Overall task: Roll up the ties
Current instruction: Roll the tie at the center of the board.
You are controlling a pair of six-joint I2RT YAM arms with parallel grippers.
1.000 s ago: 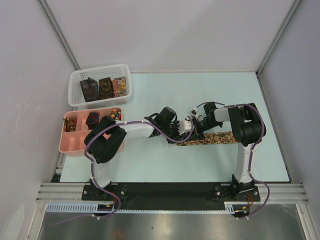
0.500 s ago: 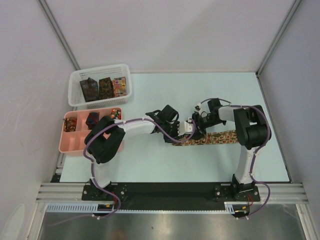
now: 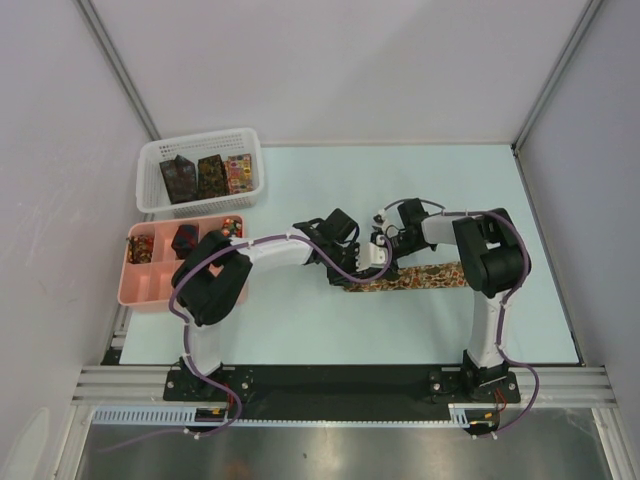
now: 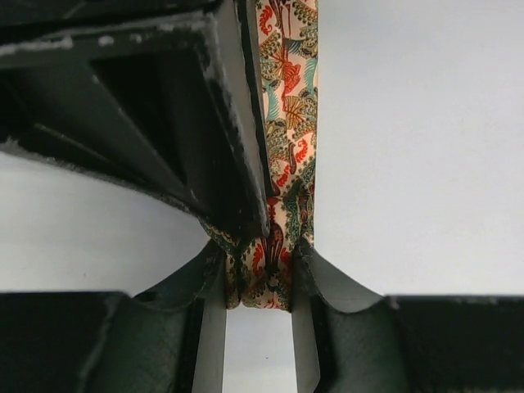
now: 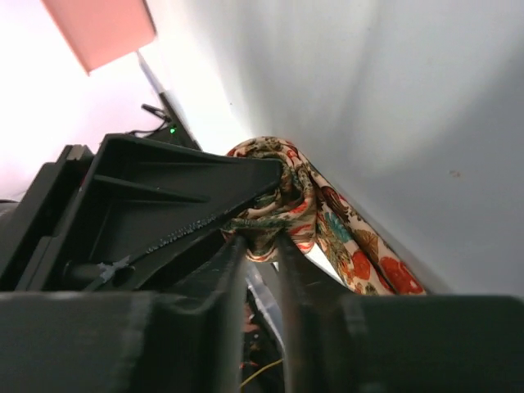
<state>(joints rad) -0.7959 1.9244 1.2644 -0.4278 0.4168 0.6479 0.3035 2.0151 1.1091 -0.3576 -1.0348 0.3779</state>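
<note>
A tie [image 3: 425,276] with a cream, green and red leaf pattern lies as a strip on the table, running right from the two grippers. My left gripper [image 3: 372,268] is partly open around its left end; in the left wrist view the bunched end [image 4: 266,274] sits between the pads. My right gripper [image 3: 383,252] is shut on the same bunched end [image 5: 270,225], right against the left gripper. Rolled and folded ties stand in the white basket [image 3: 172,198] and the pink tray [image 3: 140,290].
The white mesh basket stands at the back left with three dark patterned ties in it. The pink compartment tray sits in front of it at the table's left edge. Walls close in the table on three sides.
The right gripper has moved left and a little back, turning over the tie's end. The left gripper has stayed at the end. The strip on the table looks slightly shorter.
</note>
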